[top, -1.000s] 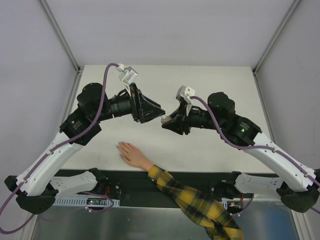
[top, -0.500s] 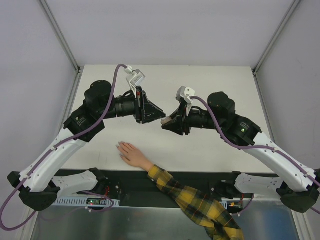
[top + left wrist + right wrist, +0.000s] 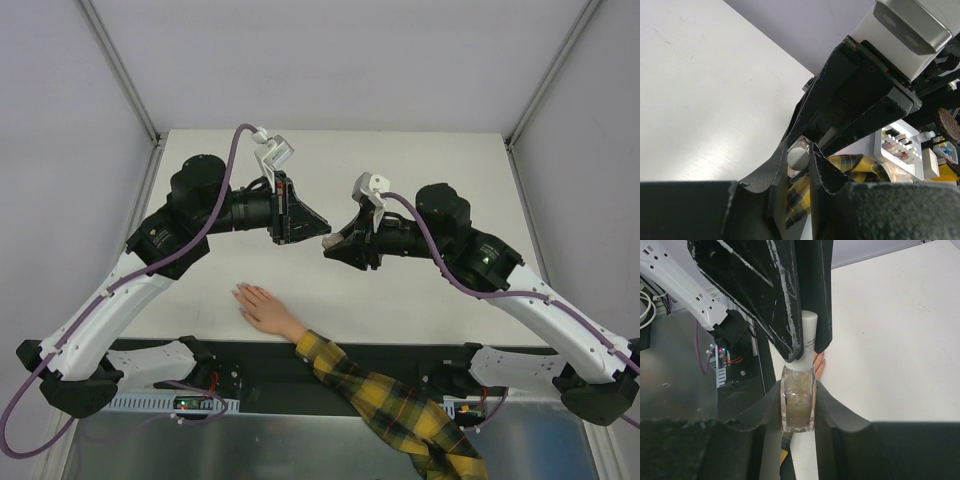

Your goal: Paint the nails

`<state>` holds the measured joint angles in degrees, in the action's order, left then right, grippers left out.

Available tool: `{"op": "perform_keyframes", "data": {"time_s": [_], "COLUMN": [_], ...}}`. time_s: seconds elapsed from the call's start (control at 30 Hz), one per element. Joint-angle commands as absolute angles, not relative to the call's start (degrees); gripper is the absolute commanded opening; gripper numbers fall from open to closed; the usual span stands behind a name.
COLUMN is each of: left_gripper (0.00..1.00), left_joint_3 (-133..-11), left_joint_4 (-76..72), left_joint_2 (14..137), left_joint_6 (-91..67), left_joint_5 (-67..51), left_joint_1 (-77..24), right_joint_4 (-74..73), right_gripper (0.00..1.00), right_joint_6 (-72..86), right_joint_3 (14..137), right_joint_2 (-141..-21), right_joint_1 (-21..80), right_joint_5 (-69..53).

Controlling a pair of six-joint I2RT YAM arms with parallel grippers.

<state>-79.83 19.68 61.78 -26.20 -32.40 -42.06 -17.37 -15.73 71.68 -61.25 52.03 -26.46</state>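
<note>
Rolled wrist, pushed in and narrowed left gripper since second ago — now clamped on white cap. Gripping glass bottle with right gripper, jaws tight. Long axis of bottle: gripper to gripper, cap toward left. Spotting nails on hand at near table edge — near-left of both grippers, well apart, nearer left arm; fingers pointing far-left. Likely next: twisting cap off along that axis.

Nails: tiny, pale greyish tips on hand (flesh-coloured, plaid sleeve), palm-down on table near front edge, pointing left.
</note>
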Motion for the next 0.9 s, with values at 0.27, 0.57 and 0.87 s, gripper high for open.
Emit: {"op": "perform_keyframes", "data": {"time_s": [0.27,0.57,0.87], "left_gripper": [0.00,0.00,0.00], "left_joint_3": [-83.76,-84.64,-85.26], "left_joint_4": [21.97,21.88,21.88], "left_joint_2": [61.79,61.88,62.32], "left_joint_6": [-25.22,-25.31,-25.22], "left_joint_5": [-28.30,-27.25,-27.95], "left_joint_1": [-42.36,-42.28,-42.28], "right_joint_4": [-15.38,-15.03,-14.76], "right_gripper": [0.00,0.00,0.00], "right_joint_6": [-16.96,-16.61,-16.43], "right_joint_3": [72.86,72.60,72.51], "right_joint_2": [-61.00,-60.91,-60.64], "right_joint_1": [51.94,51.86,51.94], "right_joint_5": [-28.48,-29.44,-29.09]}}
